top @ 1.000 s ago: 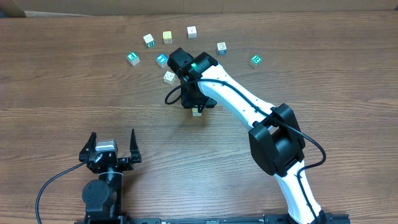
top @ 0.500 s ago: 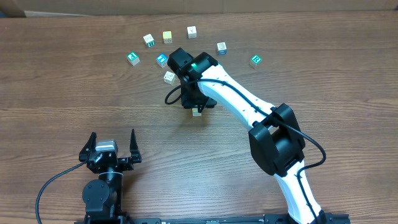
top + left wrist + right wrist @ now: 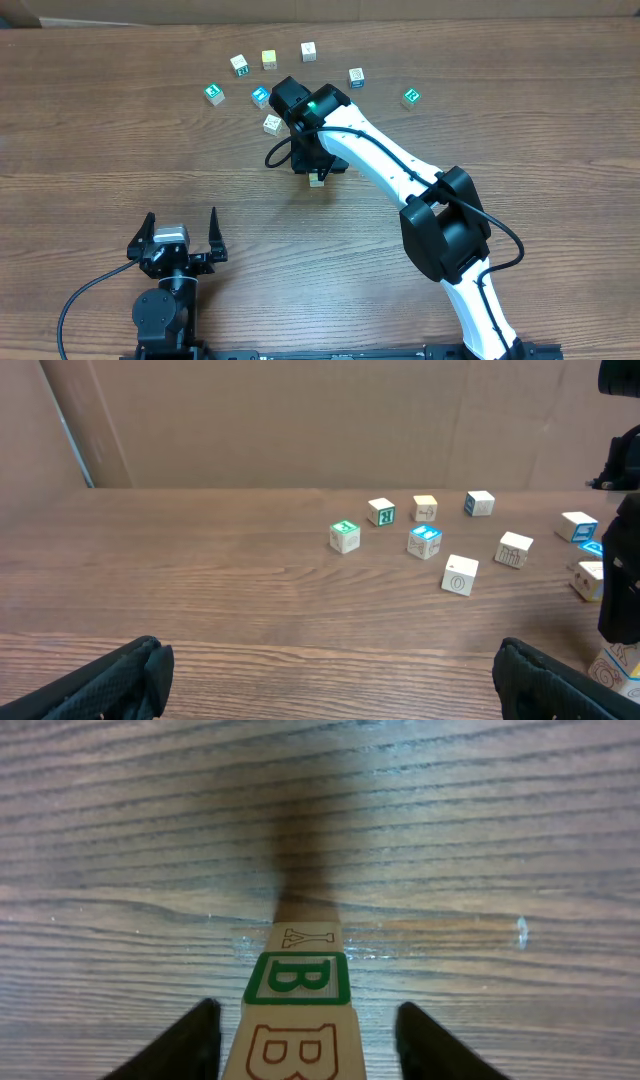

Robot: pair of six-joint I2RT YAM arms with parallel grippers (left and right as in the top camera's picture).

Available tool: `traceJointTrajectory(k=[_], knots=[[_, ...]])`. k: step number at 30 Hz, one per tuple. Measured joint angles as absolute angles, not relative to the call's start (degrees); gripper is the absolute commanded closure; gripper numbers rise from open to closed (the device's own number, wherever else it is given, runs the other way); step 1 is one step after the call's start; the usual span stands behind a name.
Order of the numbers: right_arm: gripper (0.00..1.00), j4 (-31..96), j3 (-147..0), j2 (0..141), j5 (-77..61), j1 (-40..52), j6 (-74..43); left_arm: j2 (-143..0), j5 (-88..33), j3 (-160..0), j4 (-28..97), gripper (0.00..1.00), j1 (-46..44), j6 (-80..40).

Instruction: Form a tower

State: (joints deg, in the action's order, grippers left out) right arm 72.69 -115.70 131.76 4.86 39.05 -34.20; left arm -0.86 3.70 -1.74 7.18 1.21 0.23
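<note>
The tower [image 3: 297,1010] is a one-cube-wide stack of wooden letter cubes; a green-framed B face sits above a red-outlined face. It stands between my right gripper's [image 3: 305,1040] black fingers [image 3: 190,1045], with a gap of table showing on each side, so the gripper is open around it. From overhead the right gripper [image 3: 317,168] hangs over the stack and only a pale cube [image 3: 317,181] shows beneath it. My left gripper [image 3: 182,228] rests near the front edge, wide open with nothing in it [image 3: 325,680].
Several loose letter cubes lie in an arc at the back: a green one [image 3: 213,93], a blue one [image 3: 260,97], a pale one [image 3: 271,123] close to the right arm, and another green one [image 3: 411,97] at the far right.
</note>
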Motion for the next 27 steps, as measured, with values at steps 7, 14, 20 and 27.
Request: traceJointTrajectory(k=[7, 14, 20, 27], knots=[[0.46, 72.73, -115.70, 131.76, 4.91, 39.05, -34.28, -0.86, 3.70, -1.74, 7.18, 0.01, 1.21, 0.23], [0.46, 72.84, -115.70, 131.76, 4.93, 39.05, -34.28, -0.86, 3.68, -1.74, 7.18, 0.00, 1.21, 0.23], [0.44, 72.88, -115.70, 131.76, 4.93, 39.05, -34.26, -0.86, 3.68, -1.72, 7.18, 0.01, 1.21, 0.23], [0.35, 73.89, -115.87, 131.76, 4.75, 39.05, -34.28, -0.86, 3.70, -1.74, 7.18, 0.00, 1.21, 0.21]])
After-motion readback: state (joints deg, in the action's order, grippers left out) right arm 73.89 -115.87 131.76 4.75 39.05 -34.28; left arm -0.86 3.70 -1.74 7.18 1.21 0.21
